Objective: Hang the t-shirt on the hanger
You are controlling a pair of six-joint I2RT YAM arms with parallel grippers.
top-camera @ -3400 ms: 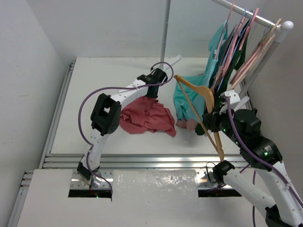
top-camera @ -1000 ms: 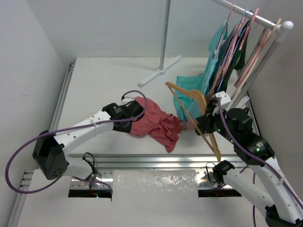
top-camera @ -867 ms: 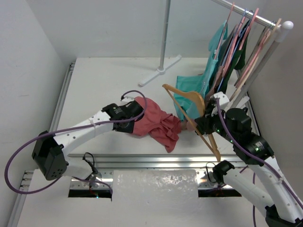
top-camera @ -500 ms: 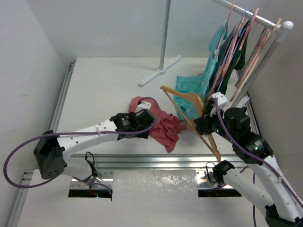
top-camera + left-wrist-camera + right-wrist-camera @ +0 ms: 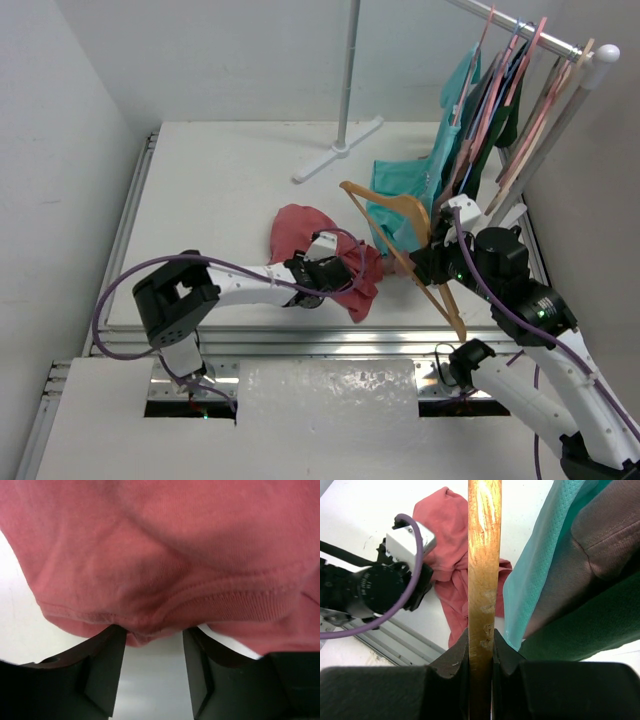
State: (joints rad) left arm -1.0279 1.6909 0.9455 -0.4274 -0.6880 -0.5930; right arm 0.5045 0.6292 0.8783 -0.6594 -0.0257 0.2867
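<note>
The coral-red t-shirt (image 5: 296,226) lies crumpled on the white table, in front of the arms. My left gripper (image 5: 337,272) lies low over its right part. In the left wrist view the shirt (image 5: 165,555) fills the upper frame, and its hem sits at the tips of my left gripper (image 5: 152,630), whose jaws stand apart with bare table between them. My right gripper (image 5: 481,635) is shut on the wooden hanger (image 5: 484,555). It holds the hanger (image 5: 400,215) tilted above the shirt's right edge (image 5: 445,555). The metal hook is hidden.
A clothes rack (image 5: 520,25) at the right carries pink hangers, a teal shirt (image 5: 400,180) and a dark green garment (image 5: 600,615). The rack's pole foot (image 5: 338,150) stands at the back centre. An aluminium rail (image 5: 300,340) runs along the table's near edge.
My left gripper has slid right along the shirt, barely shifting it, then moved on over it; its elbow has moved right and back. The hanger came down and slightly left earlier, then held still.
</note>
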